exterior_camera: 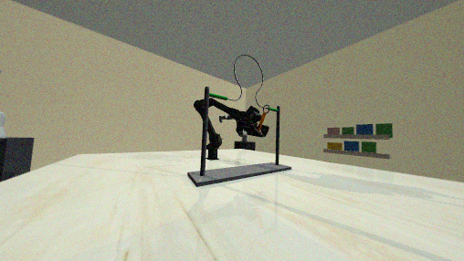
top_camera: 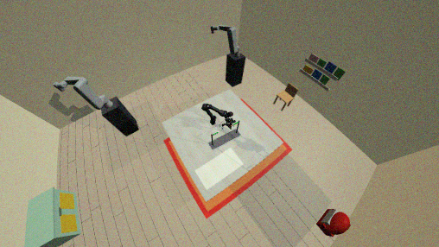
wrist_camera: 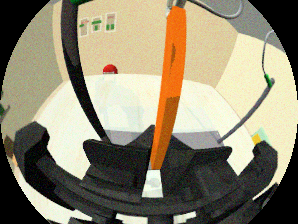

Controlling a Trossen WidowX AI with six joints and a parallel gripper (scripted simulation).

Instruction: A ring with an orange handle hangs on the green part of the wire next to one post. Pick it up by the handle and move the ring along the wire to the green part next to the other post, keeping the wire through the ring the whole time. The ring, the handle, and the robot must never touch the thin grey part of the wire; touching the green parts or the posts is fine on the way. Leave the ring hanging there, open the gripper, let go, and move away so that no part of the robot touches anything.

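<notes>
My gripper [wrist_camera: 154,128] [exterior_camera: 258,130] is shut on the lower end of the orange handle [wrist_camera: 169,90] [exterior_camera: 261,120]. The small ring [exterior_camera: 266,109] at the handle's top sits around the green part of the wire [exterior_camera: 273,109] next to the right post [exterior_camera: 277,134] [wrist_camera: 75,63]. The thin grey wire [exterior_camera: 248,73] loops high above between the posts. In the wrist view the grey wire [wrist_camera: 222,10] runs off to the right from the ring. The other green part [exterior_camera: 218,96] [wrist_camera: 268,83] sits by the left post [exterior_camera: 205,132]. In the top view the arm [top_camera: 218,114] reaches over the wire stand [top_camera: 225,139].
The stand's grey base plate [exterior_camera: 237,173] lies on the pale table [exterior_camera: 114,205]. Two other robot arms on dark pedestals [top_camera: 118,114] [top_camera: 234,66], a chair [top_camera: 287,96], a wall shelf [top_camera: 321,71] [exterior_camera: 358,137] and a red object [top_camera: 334,222] stand around the room.
</notes>
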